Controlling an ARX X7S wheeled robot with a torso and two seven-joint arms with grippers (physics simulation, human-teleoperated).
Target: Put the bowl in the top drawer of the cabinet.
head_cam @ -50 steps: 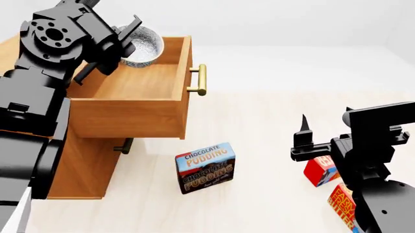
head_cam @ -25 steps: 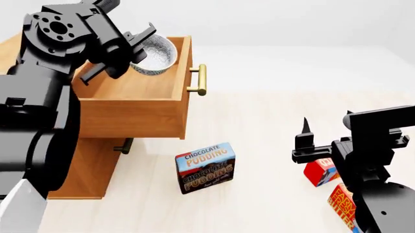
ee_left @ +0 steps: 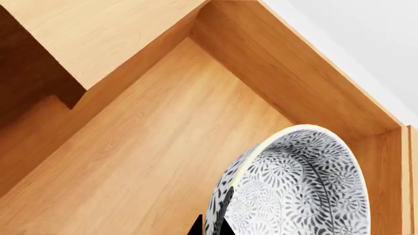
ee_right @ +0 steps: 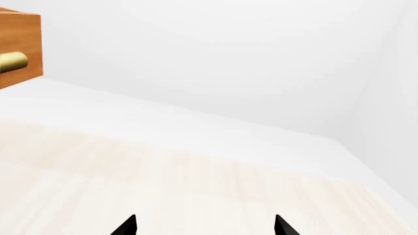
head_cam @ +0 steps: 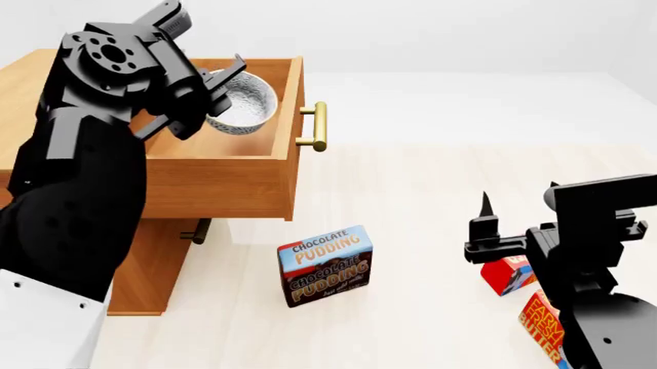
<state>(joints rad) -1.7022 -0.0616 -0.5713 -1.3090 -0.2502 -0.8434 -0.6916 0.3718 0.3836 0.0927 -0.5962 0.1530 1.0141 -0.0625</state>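
The speckled blue-grey bowl (head_cam: pixel 245 104) hangs tilted inside the pulled-out top drawer (head_cam: pixel 221 181), near its front wall. My left gripper (head_cam: pixel 215 92) is shut on the bowl's rim. In the left wrist view the bowl (ee_left: pixel 300 191) fills the near corner above the drawer floor (ee_left: pixel 150 147), and two black fingertips (ee_left: pixel 196 227) pinch its rim. The cabinet (head_cam: pixel 36 84) stands at the left, with the brass handle (head_cam: pixel 318 127) of the top drawer facing right. My right gripper (head_cam: pixel 485 223) hovers open over the floor, far from the cabinet, with nothing between its tips (ee_right: pixel 204 226).
A chocolate pudding box (head_cam: pixel 325 265) stands on the floor in front of the drawer. A red box (head_cam: pixel 505 274) and a butter box (head_cam: pixel 541 327) lie by my right arm. The lower drawer's handle (head_cam: pixel 198 231) shows under the open drawer.
My left gripper has carried the bowl forward and down, from above the drawer's back to inside it near the front wall. The right arm has barely shifted.
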